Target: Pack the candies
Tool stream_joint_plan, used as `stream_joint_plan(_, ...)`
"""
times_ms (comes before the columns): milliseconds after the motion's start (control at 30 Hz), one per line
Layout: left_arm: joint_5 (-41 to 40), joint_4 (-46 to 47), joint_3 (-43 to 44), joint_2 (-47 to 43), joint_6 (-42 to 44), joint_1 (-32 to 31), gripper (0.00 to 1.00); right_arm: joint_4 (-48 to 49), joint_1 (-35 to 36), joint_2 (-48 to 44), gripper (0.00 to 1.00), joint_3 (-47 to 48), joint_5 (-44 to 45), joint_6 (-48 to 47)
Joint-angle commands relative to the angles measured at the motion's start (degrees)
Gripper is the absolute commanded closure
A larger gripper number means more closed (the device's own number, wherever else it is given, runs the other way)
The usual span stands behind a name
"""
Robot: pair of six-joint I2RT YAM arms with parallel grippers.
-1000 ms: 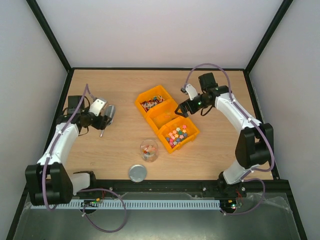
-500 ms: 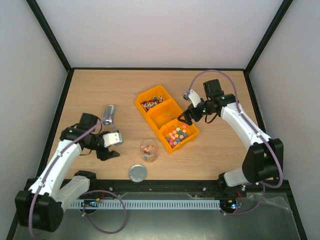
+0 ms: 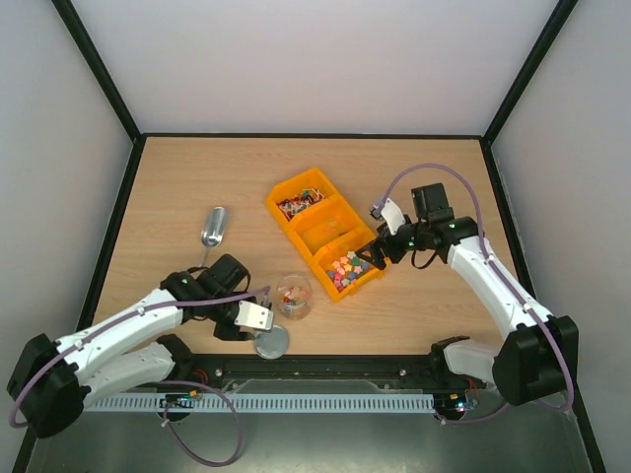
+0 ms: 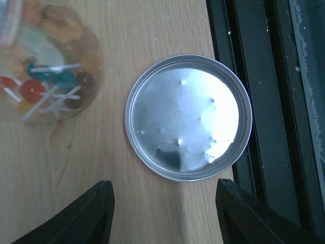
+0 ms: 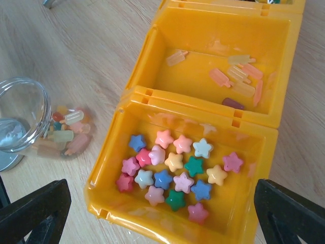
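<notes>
The candies [image 3: 296, 204], a small red and white heap, lie in the far compartment of the yellow bin row [image 3: 314, 189]. They are almost cut off at the top of the right wrist view. A glass jar [image 3: 294, 296] stands open with some sweets inside; it also shows in the left wrist view [image 4: 45, 66] and the right wrist view [image 5: 28, 119]. Its silver lid [image 3: 271, 341] lies flat near the front edge. My left gripper [image 3: 258, 317] is open and empty, hovering just short of the lid [image 4: 188, 116]. My right gripper [image 3: 370, 256] is open and empty over the near compartment.
The near compartment holds pastel star pieces [image 5: 172, 170]. The middle compartment holds a few pale popsicle-shaped pieces [image 5: 236, 76]. A metal scoop [image 3: 212, 229] lies on the table at the left. The black front rail [image 4: 264, 101] runs right beside the lid.
My left arm left the scoop on the table and swung forward and right to the lid. My right gripper moved nearer, from beside the middle compartment to over the star compartment.
</notes>
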Motion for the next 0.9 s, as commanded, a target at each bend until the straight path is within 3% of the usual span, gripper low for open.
stream_joint_plan(0,-2.4,6.9,-1.5,2.4,-3.6,-3.9,0.44,-0.2,0.2,-1.9,0.0,-1.0,0.7,1.5)
stream_joint_plan(167,-3.2,14.2,-2.7,5.9,-9.4,-7.1,0.48,-0.2,0.1,-2.5,0.0,-2.1,1.9,0.6)
stream_joint_plan(500,-10.2,20.4,-5.8,12.8,-8.6,-10.2,0.61,0.4,0.2,-4.0,0.01,-2.3,3.1,0.6)
stream_joint_plan(767,-12.6,19.8,-6.9,14.8,-7.6,-10.3,0.77,-1.2,0.1,-6.3,0.03,-3.4,3.9,0.1)
stream_joint_plan(867,-12.6,19.2,-6.8,14.6,-8.1,-10.4,0.9,-1.3,0.1,-7.0,0.03,-3.9,4.3,-0.2)
